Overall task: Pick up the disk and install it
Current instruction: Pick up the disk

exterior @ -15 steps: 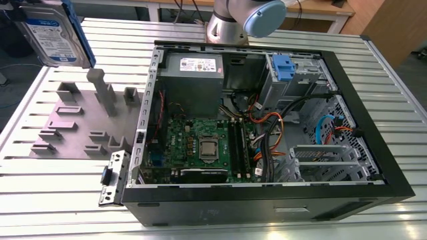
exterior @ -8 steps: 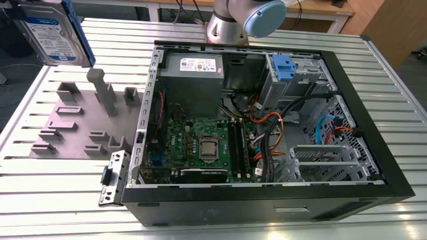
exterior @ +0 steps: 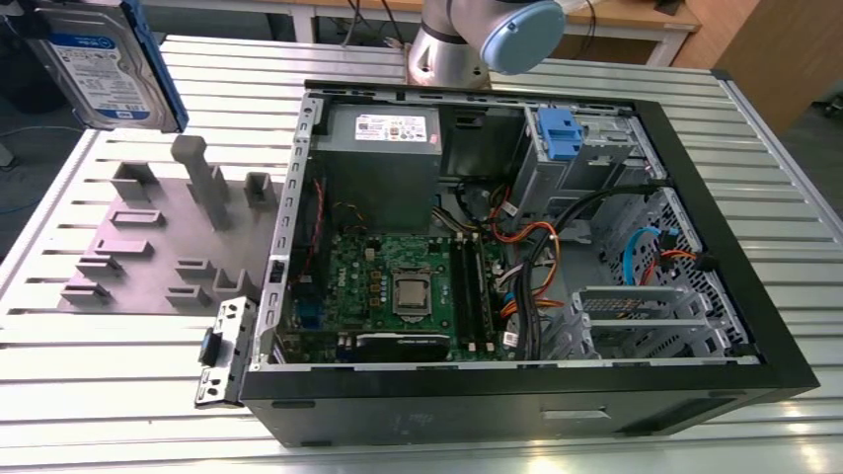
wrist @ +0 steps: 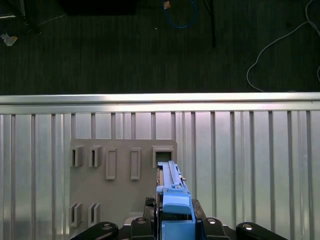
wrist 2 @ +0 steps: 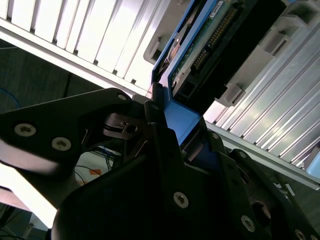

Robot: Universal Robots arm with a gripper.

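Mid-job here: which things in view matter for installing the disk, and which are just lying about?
Job: disk, held by the pincer; open computer case; its drive cage.
Lying about: grey holder plate; power supply; motherboard; floor cables.

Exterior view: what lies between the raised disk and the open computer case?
In the exterior view, a grey fixture plate with upright blocks lies on the slatted table, between the disk and the computer case.
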